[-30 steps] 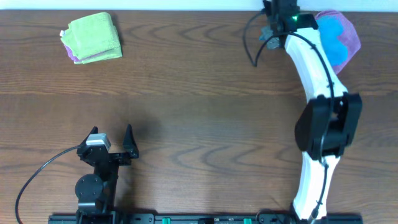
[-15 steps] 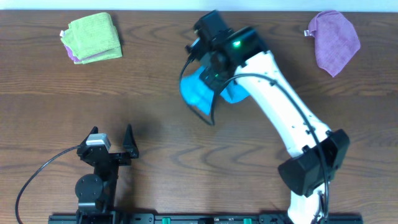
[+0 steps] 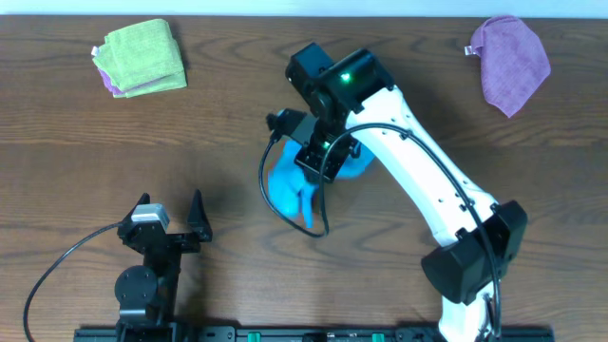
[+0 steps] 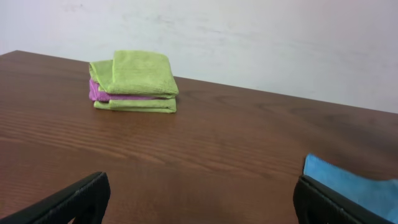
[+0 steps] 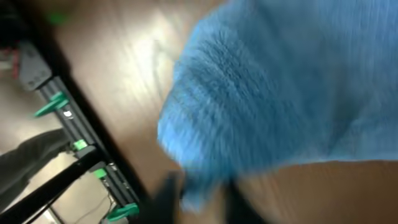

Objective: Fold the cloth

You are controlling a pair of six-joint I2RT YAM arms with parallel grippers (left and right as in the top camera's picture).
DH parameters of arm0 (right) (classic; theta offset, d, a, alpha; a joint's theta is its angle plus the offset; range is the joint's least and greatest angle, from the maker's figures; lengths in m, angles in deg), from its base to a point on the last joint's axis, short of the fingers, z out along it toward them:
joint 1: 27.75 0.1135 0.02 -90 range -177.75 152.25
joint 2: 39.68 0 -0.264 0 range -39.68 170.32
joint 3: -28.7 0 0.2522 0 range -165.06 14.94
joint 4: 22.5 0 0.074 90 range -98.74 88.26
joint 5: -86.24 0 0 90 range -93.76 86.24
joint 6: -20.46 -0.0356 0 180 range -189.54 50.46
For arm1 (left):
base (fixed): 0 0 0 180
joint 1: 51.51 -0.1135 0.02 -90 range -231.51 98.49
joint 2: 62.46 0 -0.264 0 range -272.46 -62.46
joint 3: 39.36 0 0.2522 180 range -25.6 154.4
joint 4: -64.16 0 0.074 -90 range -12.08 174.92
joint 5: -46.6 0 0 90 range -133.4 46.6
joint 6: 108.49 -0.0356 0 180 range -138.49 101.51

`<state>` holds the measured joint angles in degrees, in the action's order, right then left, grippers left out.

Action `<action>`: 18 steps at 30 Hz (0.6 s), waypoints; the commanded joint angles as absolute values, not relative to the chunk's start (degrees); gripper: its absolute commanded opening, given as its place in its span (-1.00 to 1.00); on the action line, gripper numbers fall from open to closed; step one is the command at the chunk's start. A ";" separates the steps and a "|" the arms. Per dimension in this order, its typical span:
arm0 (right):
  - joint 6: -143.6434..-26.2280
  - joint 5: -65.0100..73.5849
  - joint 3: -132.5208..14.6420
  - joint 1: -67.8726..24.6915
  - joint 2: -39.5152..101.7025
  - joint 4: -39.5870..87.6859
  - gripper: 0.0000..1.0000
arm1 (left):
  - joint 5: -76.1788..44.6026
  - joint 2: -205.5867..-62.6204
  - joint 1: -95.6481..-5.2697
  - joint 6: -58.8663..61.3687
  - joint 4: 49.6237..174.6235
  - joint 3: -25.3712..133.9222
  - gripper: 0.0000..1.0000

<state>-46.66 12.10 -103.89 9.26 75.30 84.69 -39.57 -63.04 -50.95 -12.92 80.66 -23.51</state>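
**A:** The right gripper [image 3: 318, 157] is hanging over the middle of the table [image 3: 95, 142], and the cloth [image 3: 288, 188] is bunching up right under it, blue and crumpled, not spread at all.

**B:** Is it holding on?

**A:** The wrist view is blurring badly, but blue pile is filling the frame and running down between the two dark fingers. I'm reading that as the fingers opening to let the fabric go.

**B:** Why out there in the open?

**A:** My guess is it's going for bare wood, well apart from the other two, so there's room to lay the cloth flat before any fold. The green cloth [image 3: 142, 57] is sitting folded at the far left corner with a pink layer [image 4: 99, 92] peeking out beneath it. The purple cloth [image 3: 513, 59] is lying loose at the far right.

**B:** And the left gripper [image 3: 169, 204]?

**A:** It's parking near its base, fingers spread wide and gripping nothing. A blue corner is showing at the right of its camera, so it's looking well placed to take an edge.

**B:** Any bins or trays?

**A:** None showing. Everything is resting straight on the table.
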 commanded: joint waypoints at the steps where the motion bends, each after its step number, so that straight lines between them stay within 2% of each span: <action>1: -43.45 12.45 -104.54 9.94 73.68 84.54 0.93 | -40.40 -62.66 -50.73 -13.80 82.08 -25.33 0.91; 2: -44.04 10.33 -104.54 9.92 73.68 84.25 0.95 | -40.40 -62.66 -50.73 -13.80 82.08 -25.33 0.91; 4: -46.07 4.63 -104.52 9.57 73.68 82.51 0.83 | -40.40 -62.66 -50.73 -13.80 82.08 -25.33 0.91; 8: -49.86 -3.88 -103.63 7.23 74.27 75.47 0.78 | -40.40 -62.66 -50.73 -13.80 82.08 -25.33 0.91; 18: -48.22 0.52 -100.96 -0.03 83.93 64.36 0.80 | -40.40 -62.66 -50.73 -13.80 82.08 -25.33 0.91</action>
